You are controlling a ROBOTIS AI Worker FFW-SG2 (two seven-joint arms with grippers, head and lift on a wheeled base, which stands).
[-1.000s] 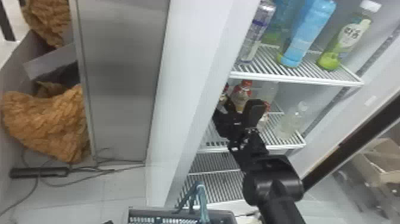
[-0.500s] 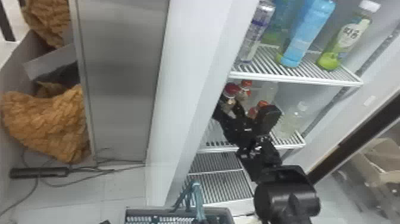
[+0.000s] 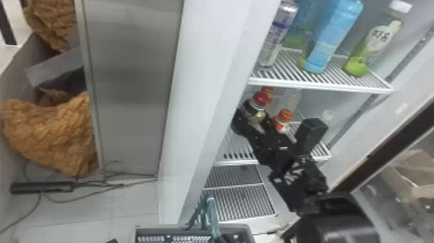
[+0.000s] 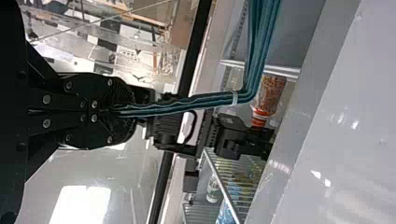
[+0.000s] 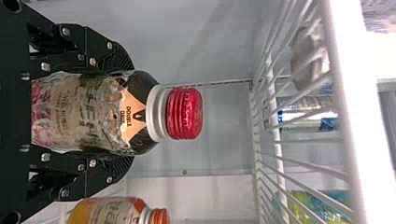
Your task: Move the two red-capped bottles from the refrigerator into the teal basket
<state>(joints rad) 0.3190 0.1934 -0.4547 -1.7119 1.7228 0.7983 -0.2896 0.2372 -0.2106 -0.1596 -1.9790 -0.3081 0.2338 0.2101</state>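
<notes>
"Bottle in hand?"

"Yes, my right gripper (image 3: 253, 122) has the dark, red-capped bottle (image 5: 93, 112) clasped between its fingers, inside the refrigerator (image 3: 206, 80). From it, in my head view, an orange-red-capped bottle (image 3: 283, 125) sits at four o'clock, another orange-red cap (image 3: 267, 90) at one."

"Left side?"

"My left gripper (image 4: 123, 112) pinches the teal handle (image 4: 196, 101). From the dark bottle, the basket (image 3: 161, 230) lies at seven o'clock."

"Farther out?"

"Upper wire shelf (image 3: 310, 84): blue bottle (image 3: 335, 35) between one and two, white-capped green bottle (image 3: 376, 48) at two."
</notes>
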